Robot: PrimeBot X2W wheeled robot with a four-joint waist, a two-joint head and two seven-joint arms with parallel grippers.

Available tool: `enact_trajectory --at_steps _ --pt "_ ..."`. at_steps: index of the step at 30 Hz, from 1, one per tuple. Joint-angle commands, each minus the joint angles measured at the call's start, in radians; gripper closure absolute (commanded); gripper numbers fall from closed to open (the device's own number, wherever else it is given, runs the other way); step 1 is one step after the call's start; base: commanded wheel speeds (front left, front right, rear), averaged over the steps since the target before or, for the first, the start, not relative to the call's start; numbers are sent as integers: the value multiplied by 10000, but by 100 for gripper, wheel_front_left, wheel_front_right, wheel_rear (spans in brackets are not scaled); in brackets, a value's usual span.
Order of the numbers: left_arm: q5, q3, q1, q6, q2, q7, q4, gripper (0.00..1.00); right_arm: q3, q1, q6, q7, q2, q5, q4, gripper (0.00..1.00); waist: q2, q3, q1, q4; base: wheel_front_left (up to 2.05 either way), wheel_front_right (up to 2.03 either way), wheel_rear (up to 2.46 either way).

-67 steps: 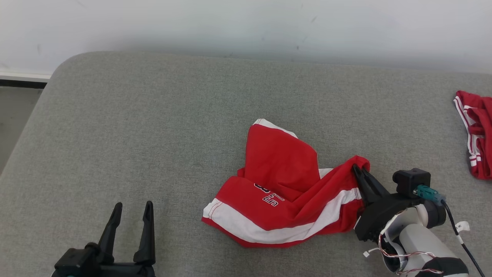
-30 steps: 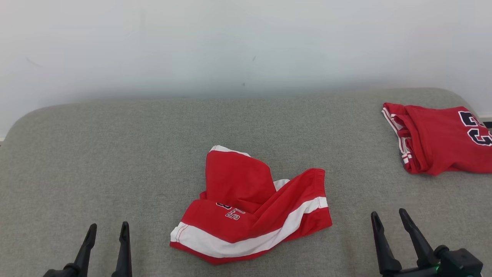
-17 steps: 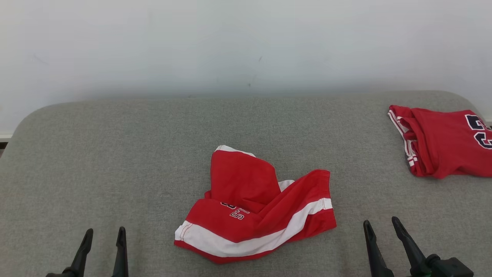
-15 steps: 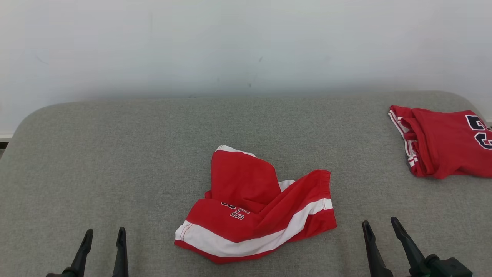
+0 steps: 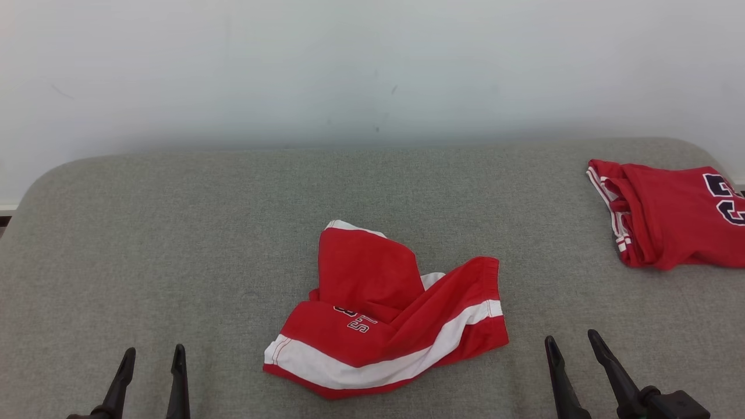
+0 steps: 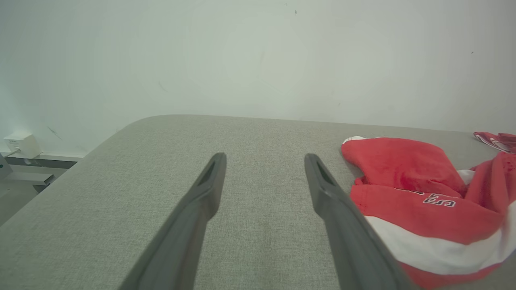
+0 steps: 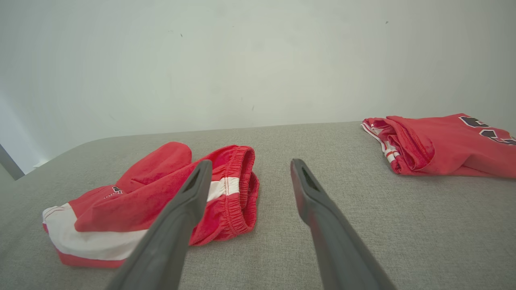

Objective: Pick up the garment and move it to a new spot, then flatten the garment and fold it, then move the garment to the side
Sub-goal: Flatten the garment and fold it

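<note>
The garment (image 5: 384,308) is a pair of red shorts with a white stripe and a small dark number, lying crumpled in the middle of the grey padded surface (image 5: 233,221). It also shows in the left wrist view as the garment (image 6: 419,201) and in the right wrist view as the garment (image 7: 161,193), elastic waistband facing the camera. My left gripper (image 5: 152,355) stands open at the lower left, well apart from the cloth. At the lower right my right gripper (image 5: 570,342) is open too, just right of the shorts, holding nothing.
A second red garment (image 5: 669,215) with dark numbers lies bunched at the far right of the surface, seen too as the red garment (image 7: 435,145). A pale wall (image 5: 372,70) rises behind. The surface's rounded left edge (image 6: 100,145) drops toward a floor with a white box (image 6: 22,144).
My right gripper let go of the shorts' waistband and drew back to the lower right. The camera rose and turned right. In the last half second both grippers barely moved; the shorts lie still.
</note>
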Motion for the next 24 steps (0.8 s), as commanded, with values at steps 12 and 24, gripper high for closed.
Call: enact_trajectory --at_steps 12,24 --pt "-57 -144 -231 17 139 -4 37 0 114 -95 -30 -13 -63 40 66 0 0 74 1 46 0 0 0" --pt "-1103 -2669 -1720 17 1484 -4 990 0 1445 -1808 -30 13 -1096 474 1545 0 0 743 1 48 0 0 0"
